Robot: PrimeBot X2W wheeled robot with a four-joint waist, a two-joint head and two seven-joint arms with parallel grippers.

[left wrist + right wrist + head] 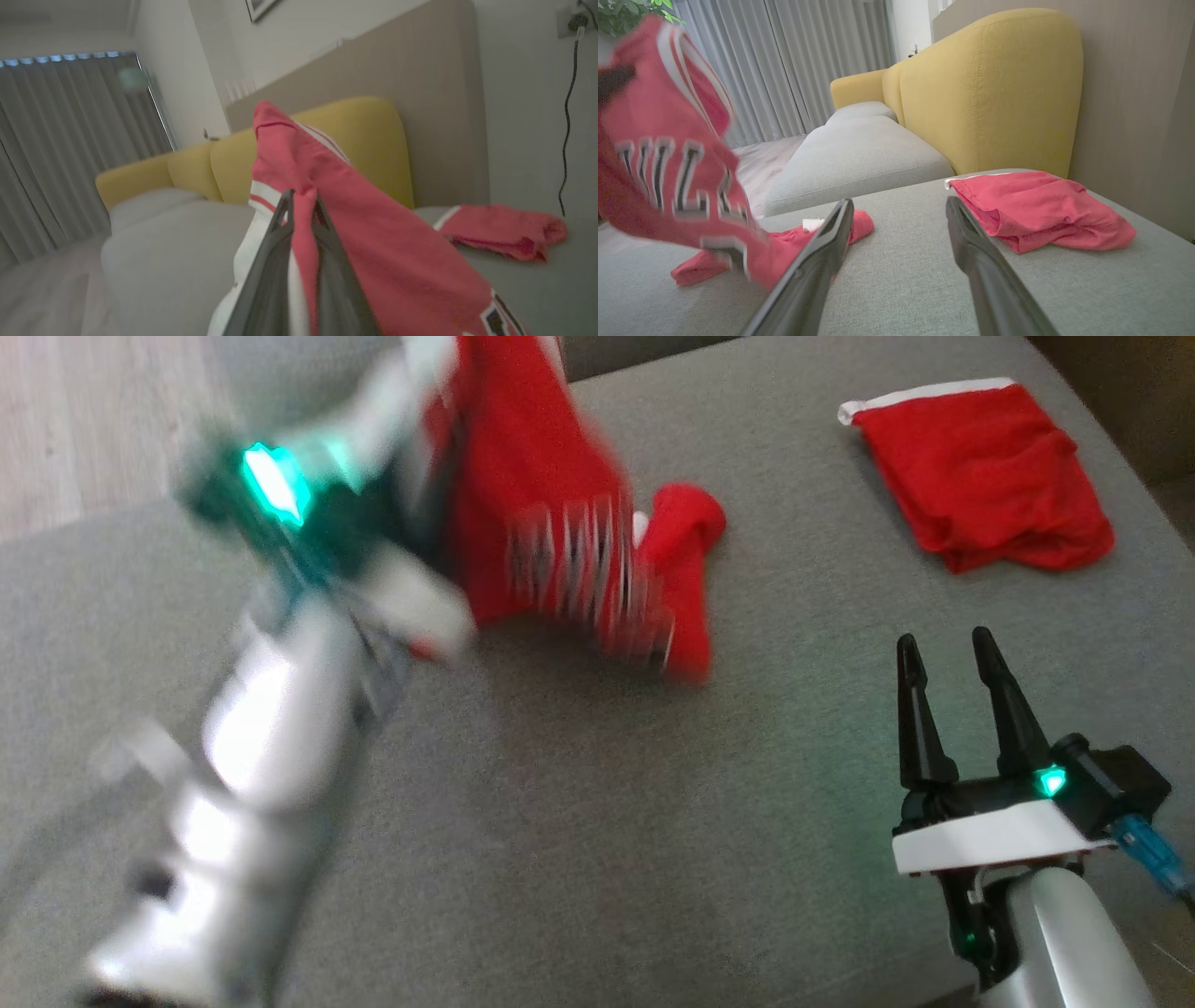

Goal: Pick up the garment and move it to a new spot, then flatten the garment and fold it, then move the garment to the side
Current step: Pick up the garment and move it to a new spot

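A red garment [551, 504] with white and black lettering hangs lifted over the grey cushion [597, 821], its lower end still trailing on the fabric. My left gripper [301, 200] is shut on a fold of this garment [373, 252], with red cloth pinched between the two dark fingers. In the head view the left arm [280, 709] is blurred at the left, reaching up to the cloth. My right gripper [943, 653] stands open at the lower right above bare cushion, holding nothing. In the right wrist view the garment [668, 158] hangs at the left of the open right gripper [899, 205].
Another red piece of clothing [980, 476] with a white band lies crumpled at the cushion's far right corner. A yellow sofa back [990, 88] and a second grey seat [859, 154] stand beyond. Wooden floor [75, 420] shows at the upper left.
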